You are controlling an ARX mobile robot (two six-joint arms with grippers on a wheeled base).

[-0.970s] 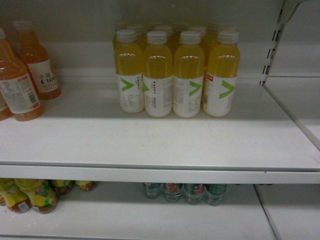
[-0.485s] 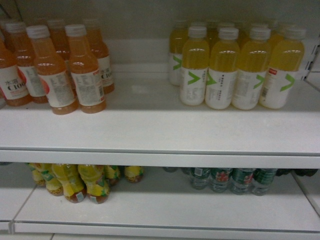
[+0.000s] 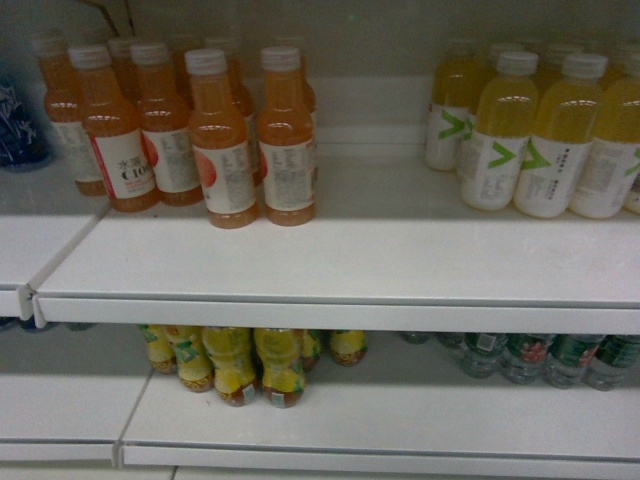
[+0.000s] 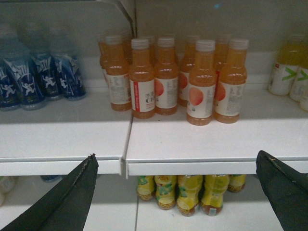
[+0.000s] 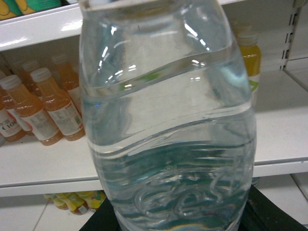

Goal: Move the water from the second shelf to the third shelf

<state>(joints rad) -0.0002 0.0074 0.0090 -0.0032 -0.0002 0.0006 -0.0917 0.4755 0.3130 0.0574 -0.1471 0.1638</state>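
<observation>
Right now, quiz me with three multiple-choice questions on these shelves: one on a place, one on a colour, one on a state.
1. The orange drink bottles stand: A on the upper shelf, left of the yellow bottles; B on the lower shelf; C on the floor.
2. Their caps are: A red; B white; C black.
3. The left gripper is: A shut on a bottle; B holding a can; C open and empty.
Answers: 1 A, the head view shows them there; 2 B, every visible cap is white; 3 C, jaws spread, nothing between.

left gripper [image 4: 175, 192]: jaws spread wide | right gripper [image 5: 178, 224]: jaws clamping bottle
</observation>
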